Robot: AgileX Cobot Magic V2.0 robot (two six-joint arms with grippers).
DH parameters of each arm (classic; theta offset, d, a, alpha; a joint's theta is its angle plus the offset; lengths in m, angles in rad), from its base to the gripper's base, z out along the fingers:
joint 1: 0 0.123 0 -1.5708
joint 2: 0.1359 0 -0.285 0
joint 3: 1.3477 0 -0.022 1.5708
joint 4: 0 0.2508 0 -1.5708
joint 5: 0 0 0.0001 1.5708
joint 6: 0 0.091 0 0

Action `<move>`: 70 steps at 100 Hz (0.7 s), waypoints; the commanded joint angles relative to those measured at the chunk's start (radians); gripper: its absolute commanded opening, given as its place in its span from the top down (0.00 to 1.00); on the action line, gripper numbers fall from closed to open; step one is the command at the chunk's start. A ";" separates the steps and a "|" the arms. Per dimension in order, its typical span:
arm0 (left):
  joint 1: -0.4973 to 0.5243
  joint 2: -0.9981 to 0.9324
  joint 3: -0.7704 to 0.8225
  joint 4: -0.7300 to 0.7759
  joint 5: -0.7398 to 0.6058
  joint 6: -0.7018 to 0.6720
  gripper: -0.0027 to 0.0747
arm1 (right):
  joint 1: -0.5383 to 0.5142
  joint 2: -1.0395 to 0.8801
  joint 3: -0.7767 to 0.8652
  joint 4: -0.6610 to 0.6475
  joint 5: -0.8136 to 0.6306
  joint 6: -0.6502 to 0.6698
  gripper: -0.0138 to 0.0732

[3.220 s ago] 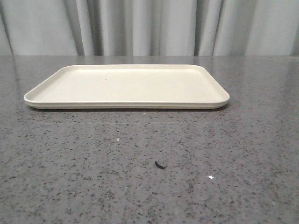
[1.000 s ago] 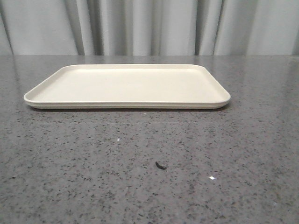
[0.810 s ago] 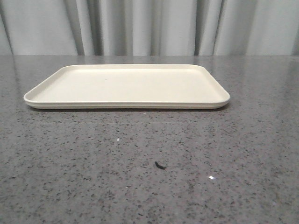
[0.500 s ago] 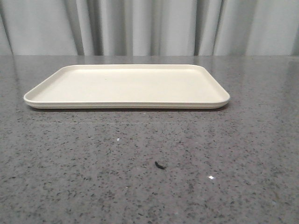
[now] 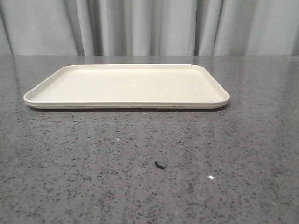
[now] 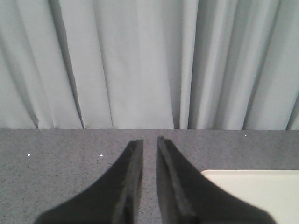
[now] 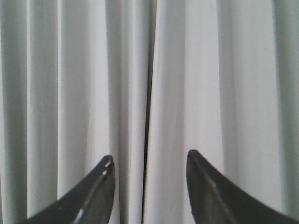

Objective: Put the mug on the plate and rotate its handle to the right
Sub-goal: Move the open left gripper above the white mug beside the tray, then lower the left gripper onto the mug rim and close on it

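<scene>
Mug wasn't visible; flat cream rectangular plate (image 5: 126,86) sat unchanged mid-frame. Left gripper (image 6: 148,149) nearly closed, right gripper (image 7: 149,163) spread, both empty.

left gripper (image 6: 149,140) — black tapered fingers (image 6: 132,177) | right gripper (image 7: 148,160) — black curved fingers (image 7: 96,193), glossy edges

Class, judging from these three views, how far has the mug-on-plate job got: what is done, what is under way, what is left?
Nothing looks done: the plate lies bare on the table, and no mug shows in any view. Nothing is in hand: the left pincer is nearly closed on nothing near the plate's corner, and the right pincer is open, facing the curtain. Fetching, placing and turning the mug all remain.
</scene>
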 commanded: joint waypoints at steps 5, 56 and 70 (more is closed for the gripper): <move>-0.001 0.077 -0.115 -0.046 0.028 0.028 0.64 | -0.001 0.020 -0.034 -0.008 -0.092 -0.009 0.42; -0.001 0.260 -0.404 0.014 0.307 0.062 0.42 | -0.001 0.290 -0.422 -0.025 0.499 -0.115 0.37; -0.001 0.304 -0.435 0.074 0.421 0.074 0.42 | 0.003 0.433 -0.622 -0.025 0.710 -0.201 0.37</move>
